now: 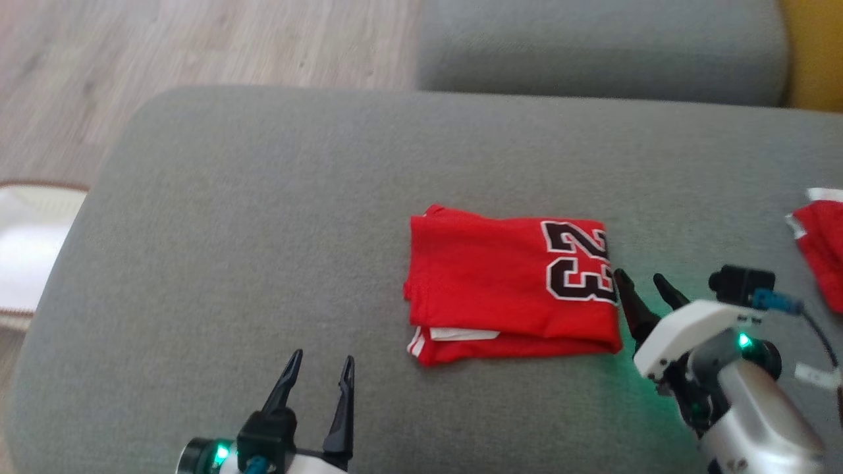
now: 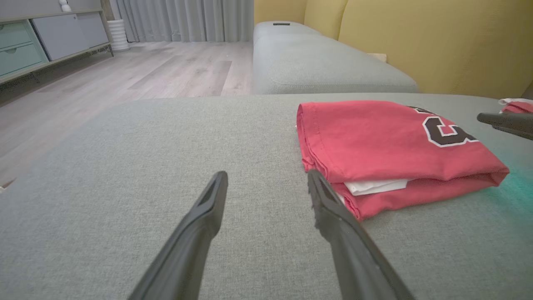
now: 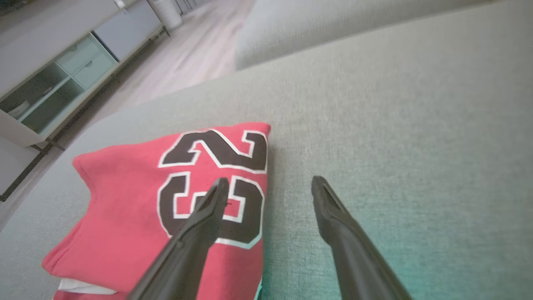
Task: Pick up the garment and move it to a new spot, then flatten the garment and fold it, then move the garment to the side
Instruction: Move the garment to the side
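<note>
Already folded, the red garment (image 1: 510,289) lies on the sofa cushion (image 1: 230,230), just left of the right hand (image 1: 640,280) and ahead-right of the left hand (image 1: 323,359). Both hands spread, empty, probably flanking it for the sideways move.

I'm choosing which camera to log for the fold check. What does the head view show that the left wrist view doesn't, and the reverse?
Head view: the whole 23 print on the folded red garment, and the white wrist housing behind the right claw.
Left wrist view: grey curtains and a drawer cabinet across the wood floor.
Both: the garment, the grey sofa seat under it, the open left claw, the right claw's tips, and a second red garment at the far right.
</note>
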Controlling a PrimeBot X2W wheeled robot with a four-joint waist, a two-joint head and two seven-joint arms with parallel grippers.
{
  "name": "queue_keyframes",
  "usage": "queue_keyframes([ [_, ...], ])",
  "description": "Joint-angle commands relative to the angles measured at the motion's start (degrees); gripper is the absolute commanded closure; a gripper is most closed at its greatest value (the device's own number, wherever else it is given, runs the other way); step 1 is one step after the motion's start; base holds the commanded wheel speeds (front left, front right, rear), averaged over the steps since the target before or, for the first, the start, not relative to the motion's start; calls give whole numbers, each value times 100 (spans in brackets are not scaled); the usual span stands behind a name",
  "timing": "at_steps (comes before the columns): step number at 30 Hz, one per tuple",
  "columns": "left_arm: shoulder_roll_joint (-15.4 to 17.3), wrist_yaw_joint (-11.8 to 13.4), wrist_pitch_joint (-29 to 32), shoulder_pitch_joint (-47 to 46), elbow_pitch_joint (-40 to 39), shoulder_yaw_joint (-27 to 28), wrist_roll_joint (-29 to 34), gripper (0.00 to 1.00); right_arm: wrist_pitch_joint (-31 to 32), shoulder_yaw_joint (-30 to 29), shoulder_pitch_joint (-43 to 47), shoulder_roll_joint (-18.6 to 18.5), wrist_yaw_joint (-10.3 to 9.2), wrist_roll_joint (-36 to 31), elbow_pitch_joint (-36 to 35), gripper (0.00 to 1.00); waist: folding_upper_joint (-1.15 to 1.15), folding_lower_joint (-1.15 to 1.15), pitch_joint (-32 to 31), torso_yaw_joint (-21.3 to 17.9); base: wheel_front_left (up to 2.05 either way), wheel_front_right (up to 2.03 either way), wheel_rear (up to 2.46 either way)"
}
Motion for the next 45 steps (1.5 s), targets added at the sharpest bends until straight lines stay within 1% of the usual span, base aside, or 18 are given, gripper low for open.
queue_keyframes([
  [1,-52,35,-71,-307,-149,121,18,0,123,175,-238,-70,-5,191,-66,0,0,0,117,104,0,0,0],
  [4,-53,63,-71,-392,-113,56,10,0,411,292,-443,-132,-5,660,178,0,0,0,185,146,0,0,0],
  [7,-53,86,-71,-459,-80,16,-1,0,653,526,-567,-171,-5,934,460,0,0,0,229,173,0,0,0],
  [8,-53,89,-71,-478,-65,-1,2,0,725,613,-594,-180,-5,1013,542,25,0,0,234,182,0,0,0],
  [9,-53,88,-71,-498,-54,-18,7,0,725,668,-624,-203,-5,1076,608,84,0,0,241,192,0,0,0],
  [10,-53,88,-71,-519,-48,-32,10,0,690,712,-656,-228,-5,1125,662,100,0,0,250,199,0,0,0],
  [13,-53,131,-71,-538,-72,-5,8,0,527,867,-760,-331,-5,1178,747,100,0,0,261,93,0,0,0],
  [17,-53,109,-71,-531,-76,-1,11,0,288,971,-1023,-711,-5,1022,914,100,0,0,282,-256,0,0,0],
  [22,-53,106,-71,-637,-106,-40,7,0,350,1033,-1527,-1386,-5,814,986,100,0,0,410,-798,0,0,0],
  [27,-53,102,-71,-887,-114,-106,30,0,441,1013,-2144,-2124,-5,507,971,100,0,0,644,-1206,0,0,0],
  [31,-53,108,-71,-1081,-103,-150,42,0,465,867,-2623,-2496,-5,271,1050,100,0,0,843,-1399,0,0,0],
  [35,-53,117,-71,-1204,-90,-172,53,0,427,677,-2933,-2670,-5,71,1199,100,0,0,961,-1466,0,0,0],
  [36,-53,120,-71,-1264,-78,-179,56,0,362,518,-3110,-2752,-5,-98,1368,100,0,0,1007,-1484,0,0,0],
  [37,-53,121,-71,-1286,-66,-180,55,0,322,440,-3187,-2782,-5,-219,1484,65,0,0,1017,-1488,0,0,0],
  [38,-53,120,-71,-1303,-51,-183,52,0,259,368,-3250,-2804,-5,-370,1609,0,0,0,1019,-1485,0,0,0],
  [40,-53,129,-71,-1313,-33,-182,6,0,112,273,-3308,-2727,-5,-657,1804,0,0,0,957,-1460,0,0,0],
  [41,-53,152,-71,-1298,-38,-164,-51,0,30,234,-3303,-2615,-5,-745,1854,0,0,0,908,-1448,0,0,0],
  [45,-53,212,-71,-1169,-54,-61,-345,0,-380,119,-2993,-2014,-5,-861,1887,0,0,0,552,-1364,0,0,0],
])
